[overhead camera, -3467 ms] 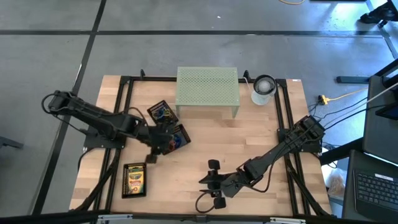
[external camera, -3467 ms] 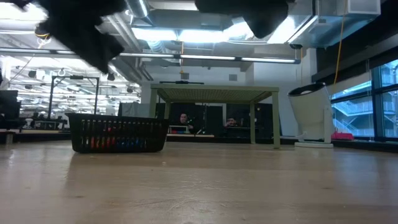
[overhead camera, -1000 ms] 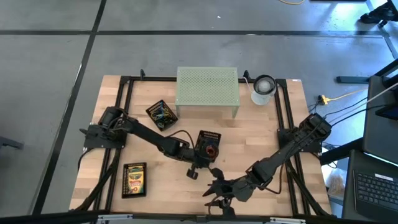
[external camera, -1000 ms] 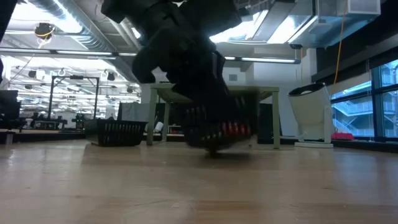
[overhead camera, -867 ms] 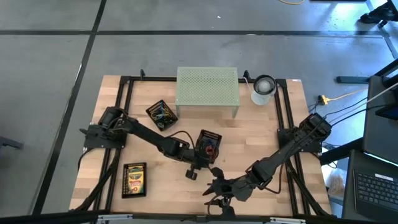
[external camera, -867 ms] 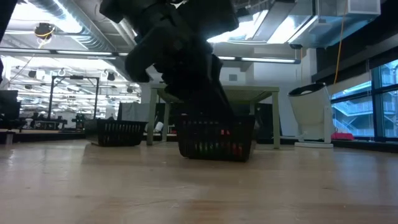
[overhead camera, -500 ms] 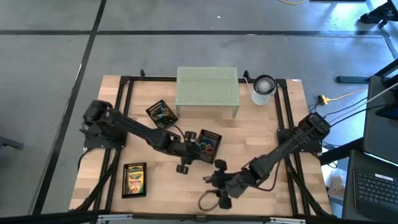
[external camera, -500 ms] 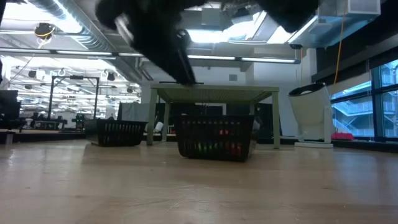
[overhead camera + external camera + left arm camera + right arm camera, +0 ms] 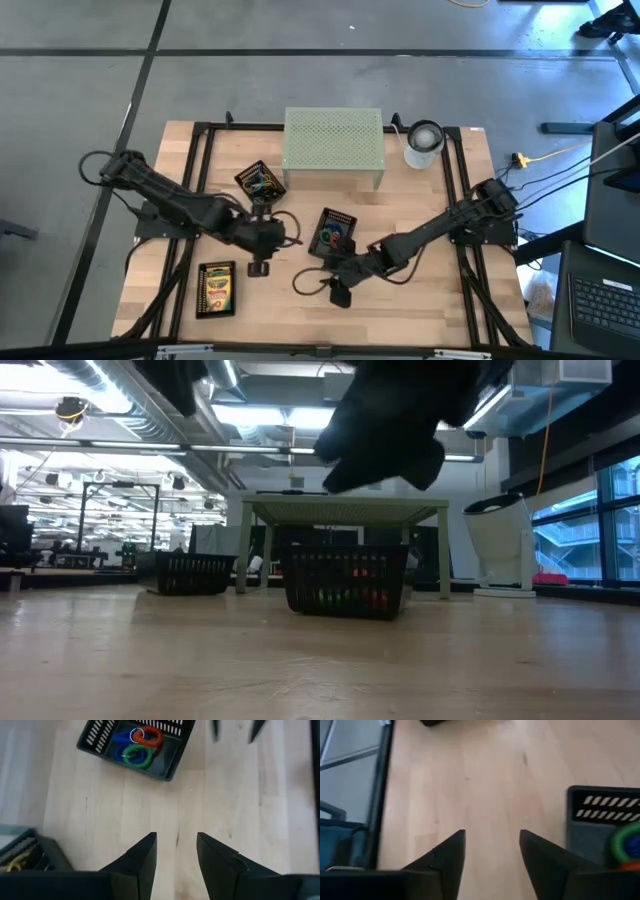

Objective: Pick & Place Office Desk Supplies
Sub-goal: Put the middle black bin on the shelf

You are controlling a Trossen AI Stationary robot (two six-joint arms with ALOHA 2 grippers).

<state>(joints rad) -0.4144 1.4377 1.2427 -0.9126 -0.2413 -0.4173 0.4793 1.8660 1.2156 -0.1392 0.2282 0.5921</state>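
A black mesh tray (image 9: 332, 232) with blue, green and orange loops (image 9: 136, 746) stands flat on the table's middle; it also shows in the low view (image 9: 347, 582). A second tray (image 9: 260, 182) with loops stands left of the riser. A yellow-green crayon box (image 9: 216, 288) lies flat at the near left. My left gripper (image 9: 260, 264) (image 9: 176, 840) is open and empty over bare wood, left of the middle tray. My right gripper (image 9: 338, 292) (image 9: 492, 837) is open and empty, just near of that tray. A second crayon box and the clips are out of view.
The pale green perforated riser (image 9: 333, 140) stands at the far middle, with the white-grey cylinder (image 9: 424, 143) to its right. A black frame rail (image 9: 196, 190) runs along the table's left side. Bare wood lies between the crayon box and the middle tray.
The middle tray, tipped and raised at my left gripper a second ago, has come down flat on the table. My left gripper has come off it and gone toward the table's left edge. My right gripper has gone from the near edge toward the tray.
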